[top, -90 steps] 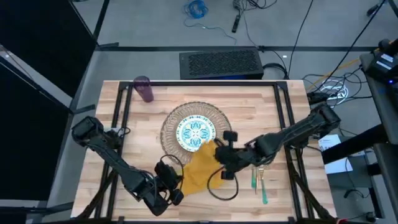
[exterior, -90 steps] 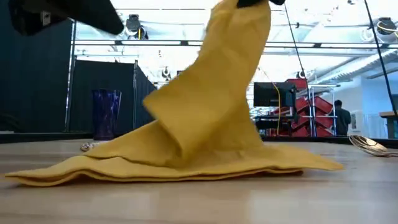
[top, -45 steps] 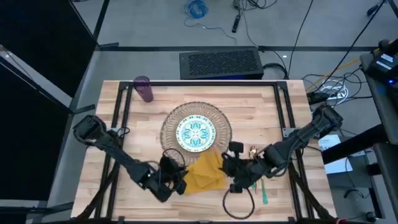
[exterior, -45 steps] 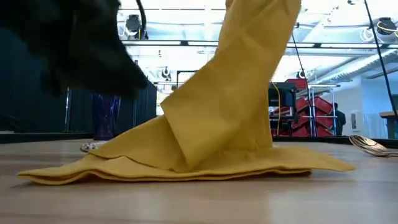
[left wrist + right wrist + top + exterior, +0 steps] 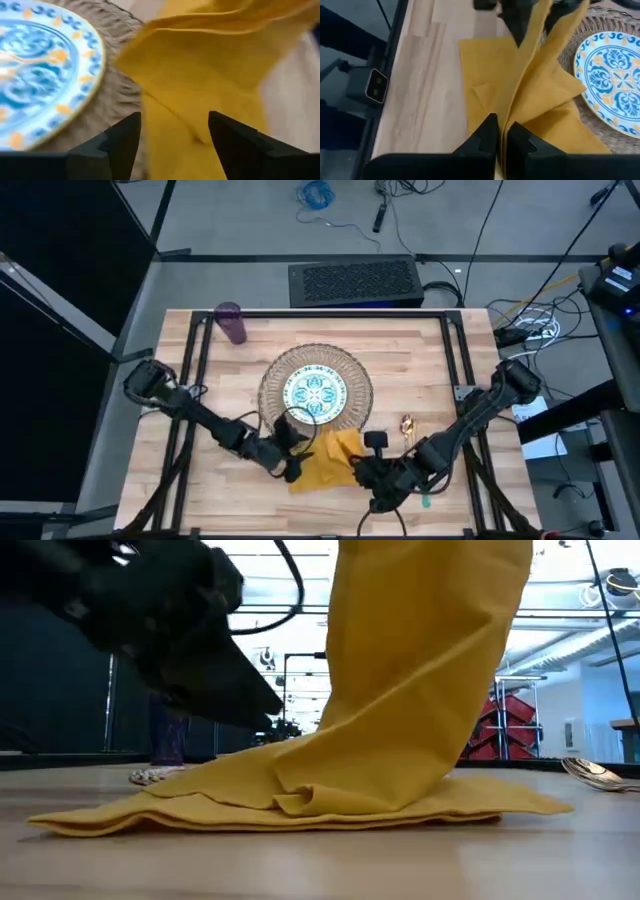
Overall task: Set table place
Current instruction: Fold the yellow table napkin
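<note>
The mustard-yellow napkin [image 5: 325,460] lies on the table [image 5: 420,350] just on the near side of the woven mat [image 5: 275,375] and the blue-patterned plate [image 5: 315,395]. One part of it is drawn up [image 5: 430,660] and out of the top of the low view. My right gripper [image 5: 365,470] is shut on that raised part. My left gripper [image 5: 172,135] is open above the napkin's left part, next to the mat, and touches nothing I can see. The purple cup [image 5: 232,323] stands at the far left. My right gripper pinches the raised fold of the napkin [image 5: 506,117] between its two fingers, in what look like several layers. It comes slanting from the table's right. The cloth rises to the fingers in a steep sheet, while its lower layers [image 5: 300,810] lie flat on the table.
The gold cutlery with teal handles [image 5: 408,425] lies right of the napkin, partly under my right arm, and a spoon bowl [image 5: 595,772] shows at the right of the low view. Bare planks lie left of the mat and along the far edge.
My left gripper has opened and gone toward the far edge and the plate. My right gripper has carried its raised part of the napkin toward the near edge. The cloth's spread has drawn in closer, off the plate's edge.
</note>
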Tool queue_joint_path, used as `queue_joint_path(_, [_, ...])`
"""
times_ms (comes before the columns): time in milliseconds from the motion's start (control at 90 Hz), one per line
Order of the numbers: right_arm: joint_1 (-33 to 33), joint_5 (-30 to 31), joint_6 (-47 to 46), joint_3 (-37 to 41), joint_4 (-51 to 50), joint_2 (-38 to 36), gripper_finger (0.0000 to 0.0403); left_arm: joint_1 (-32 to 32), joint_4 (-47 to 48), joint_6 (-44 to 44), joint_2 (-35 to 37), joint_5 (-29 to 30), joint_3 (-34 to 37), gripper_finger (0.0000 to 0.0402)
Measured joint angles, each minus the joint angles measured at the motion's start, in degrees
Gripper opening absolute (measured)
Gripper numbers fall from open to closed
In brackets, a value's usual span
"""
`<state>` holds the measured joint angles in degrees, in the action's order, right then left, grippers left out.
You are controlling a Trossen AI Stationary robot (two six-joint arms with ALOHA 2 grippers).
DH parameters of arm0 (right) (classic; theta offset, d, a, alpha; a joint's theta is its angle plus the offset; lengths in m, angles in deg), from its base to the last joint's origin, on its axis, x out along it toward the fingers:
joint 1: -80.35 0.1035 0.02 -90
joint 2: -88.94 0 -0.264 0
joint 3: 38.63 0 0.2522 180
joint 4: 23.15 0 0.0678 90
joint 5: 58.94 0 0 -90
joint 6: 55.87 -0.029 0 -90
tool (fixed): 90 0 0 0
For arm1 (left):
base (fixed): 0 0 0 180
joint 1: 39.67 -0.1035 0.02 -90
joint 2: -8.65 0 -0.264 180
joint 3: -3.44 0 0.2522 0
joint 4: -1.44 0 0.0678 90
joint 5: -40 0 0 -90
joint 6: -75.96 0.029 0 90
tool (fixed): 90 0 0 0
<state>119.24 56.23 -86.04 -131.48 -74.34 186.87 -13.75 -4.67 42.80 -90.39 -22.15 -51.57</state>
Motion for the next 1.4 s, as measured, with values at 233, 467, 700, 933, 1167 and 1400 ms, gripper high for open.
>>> queue_joint_path(233, [1.6,0.5,-1.8,0.0,2.1,0.0,0.0,-5.3,-0.7,6.6,0.0,-3.8,0.0,0.022])
queue_joint_path(467, [2.1,0.8,-3.8,2.9,5.2,0.2,0.0,-7.9,-2.8,11.1,0.0,-10.5,0.0,0.022])
queue_joint_path(700, [2.1,0.5,-6.7,7.0,11.4,0.2,0.0,-9.8,-5.3,17.1,0.0,-13.4,0.0,0.022])
queue_joint_path(933, [2.1,0.4,-6.7,7.1,12.9,0.2,0.0,-13.0,-5.6,24.1,0.0,-15.4,0.0,0.022])
queue_joint_path(1167, [2.1,0.4,-7.4,7.1,13.0,0.2,0.0,-15.5,-10.6,33.8,-3.6,-22.6,-0.1,0.0219])
queue_joint_path(1400, [1.8,0.3,-8.2,7.1,12.8,0.2,0.0,-14.9,-11.4,33.7,-9.7,-25.2,-3.1,0.0218])
